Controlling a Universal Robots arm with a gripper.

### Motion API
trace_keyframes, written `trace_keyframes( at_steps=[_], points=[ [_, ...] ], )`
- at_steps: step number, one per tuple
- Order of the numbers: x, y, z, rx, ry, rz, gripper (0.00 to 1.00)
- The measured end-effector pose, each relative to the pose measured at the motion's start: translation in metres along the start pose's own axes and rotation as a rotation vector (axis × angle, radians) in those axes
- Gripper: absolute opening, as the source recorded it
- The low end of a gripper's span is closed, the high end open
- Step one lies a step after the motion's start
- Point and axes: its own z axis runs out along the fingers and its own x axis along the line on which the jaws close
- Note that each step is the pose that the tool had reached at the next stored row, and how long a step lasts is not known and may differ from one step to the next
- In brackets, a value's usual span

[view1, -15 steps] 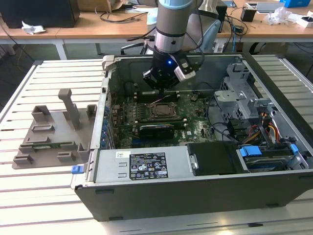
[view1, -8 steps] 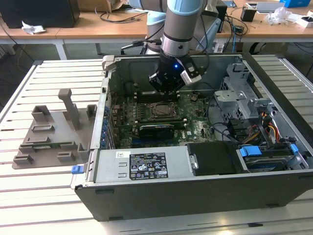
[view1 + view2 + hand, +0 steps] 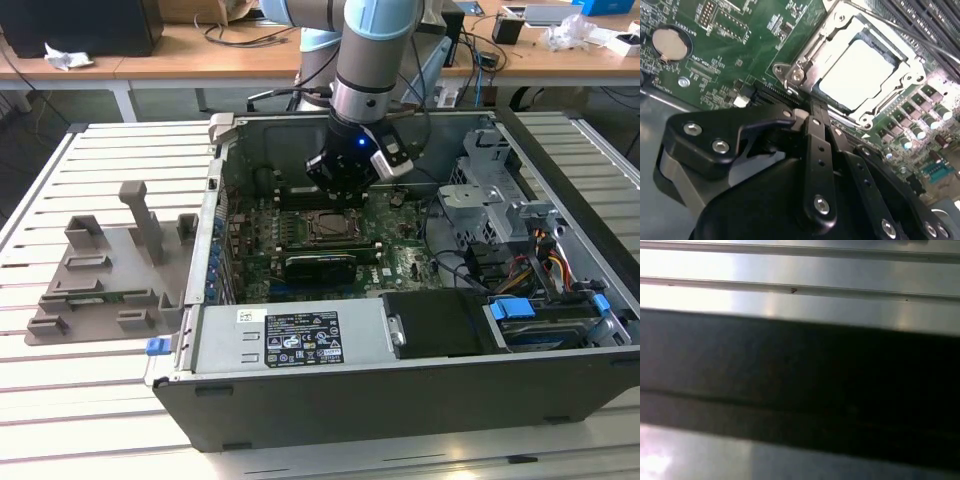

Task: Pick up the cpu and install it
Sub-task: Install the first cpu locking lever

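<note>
Nearest you in the second wrist view is the black gripper [image 3: 812,107], its fingers [image 3: 816,150] drawn together with nothing between them, just short of the motherboard socket [image 3: 860,65]. The open computer case [image 3: 330,345] rests on the slatted worktop [image 3: 110,160], the grey fixture [image 3: 110,270] beside it. Inside the socket's metal frame, the cpu [image 3: 857,67] lies flat, silver top up.

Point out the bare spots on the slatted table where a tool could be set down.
Free: the slats behind the grey fixture, and those in front of it at the exterior view's lower left. Crowded: inside the computer case, where the gripper hovers over the motherboard socket.
</note>
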Motion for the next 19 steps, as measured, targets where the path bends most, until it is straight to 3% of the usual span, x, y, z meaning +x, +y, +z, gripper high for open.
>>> trace_keyframes(
  at_steps=[8,14,17,19],
  points=[
    [-0.003,-0.0003,0.0017,-0.0049,0.0004,0.0,0.11],
    [-0.0016,0.0,-0.0129,-0.0048,-0.0022,-0.001,0.11],
    [0.0007,-0.0143,-0.0152,0.0151,-0.0028,0.001,0.11],
    [0.0016,-0.0209,-0.0155,0.0203,-0.0028,0.002,0.11]
  ],
)
